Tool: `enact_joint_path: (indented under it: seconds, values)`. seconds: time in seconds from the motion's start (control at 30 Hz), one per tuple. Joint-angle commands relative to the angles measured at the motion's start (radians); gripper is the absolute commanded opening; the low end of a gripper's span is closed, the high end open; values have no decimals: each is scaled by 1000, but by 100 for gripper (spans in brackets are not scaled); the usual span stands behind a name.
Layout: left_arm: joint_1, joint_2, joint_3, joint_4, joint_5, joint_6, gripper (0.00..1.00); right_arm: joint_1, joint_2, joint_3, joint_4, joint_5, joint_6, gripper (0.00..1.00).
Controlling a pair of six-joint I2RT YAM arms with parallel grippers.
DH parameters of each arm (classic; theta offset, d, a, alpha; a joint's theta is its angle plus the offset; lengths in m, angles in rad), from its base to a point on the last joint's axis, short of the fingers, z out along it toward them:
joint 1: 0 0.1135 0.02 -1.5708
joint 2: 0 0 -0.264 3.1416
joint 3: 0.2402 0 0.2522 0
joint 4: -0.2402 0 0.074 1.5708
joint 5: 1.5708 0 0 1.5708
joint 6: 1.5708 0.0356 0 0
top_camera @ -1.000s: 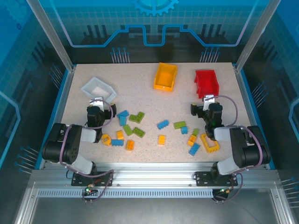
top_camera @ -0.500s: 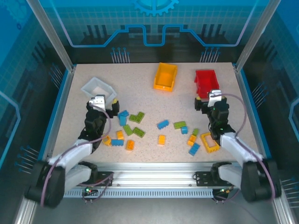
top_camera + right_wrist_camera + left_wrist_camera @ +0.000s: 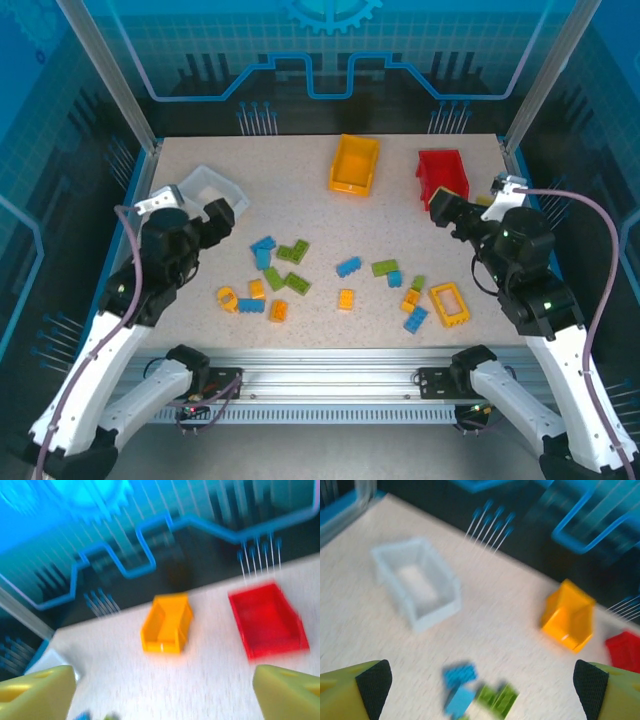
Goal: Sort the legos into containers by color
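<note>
The legos [image 3: 349, 266] lie scattered across the middle of the table: blue, green and yellow-orange bricks, plus an open yellow frame [image 3: 449, 304] at the right. Of the containers, the white bin [image 3: 210, 188] stands back left, the yellow-orange bin [image 3: 355, 163] back centre and the red bin [image 3: 442, 175] back right. My left gripper [image 3: 215, 216] hangs open beside the white bin and holds nothing. My right gripper [image 3: 449, 209] is open in front of the red bin. The blurred left wrist view has blue legos [image 3: 460, 685] and a green one [image 3: 497, 697] between the open fingers [image 3: 372, 682].
The table [image 3: 300, 200] is walled by a metal frame with patterned dark blue panels at the back and sides. In the blurred right wrist view, the yellow-orange bin [image 3: 167, 622] and the red bin [image 3: 267, 620] stand ahead on the table, and a corner of the white bin [image 3: 47, 662] sits at the left.
Both arms have risen from a folded pose low over the bricks. The left gripper swung left toward the white bin, the right one outward toward the red bin. No lego moved.
</note>
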State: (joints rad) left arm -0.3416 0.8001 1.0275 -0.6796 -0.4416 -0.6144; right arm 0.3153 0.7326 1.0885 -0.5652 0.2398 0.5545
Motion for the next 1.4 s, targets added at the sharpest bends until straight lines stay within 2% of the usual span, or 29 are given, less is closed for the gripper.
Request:
enact_joint_path:
  seconds: [0.0,0.07,0.13,0.2,0.43,0.6,0.77,0.97,1.2,1.37]
  values:
    - [25,54,44,-288,36,-126,96,18,27,50,-265,-72,54,88]
    - [101,106,57,-284,90,-99,94,34,47,61,-267,-93,41,88]
    - [232,188,73,-259,204,-78,93,52,88,72,-262,-100,30,87]
    - [303,275,92,-209,264,-58,90,59,136,84,-246,-124,25,87]
    - [412,596,198,-45,302,-50,84,65,281,146,-175,-197,-18,87]
    - [497,805,299,16,381,-32,72,70,367,210,-154,-289,-49,88]
    - [520,958,396,-4,345,23,69,85,404,221,-106,-356,-49,88]
    - [532,1079,436,46,372,61,64,97,446,233,-90,-391,-42,88]
    - [531,1155,494,55,394,120,41,98,462,234,-101,-390,-53,88]
    - [512,1182,518,73,445,227,23,88,493,235,-112,-350,-64,88]
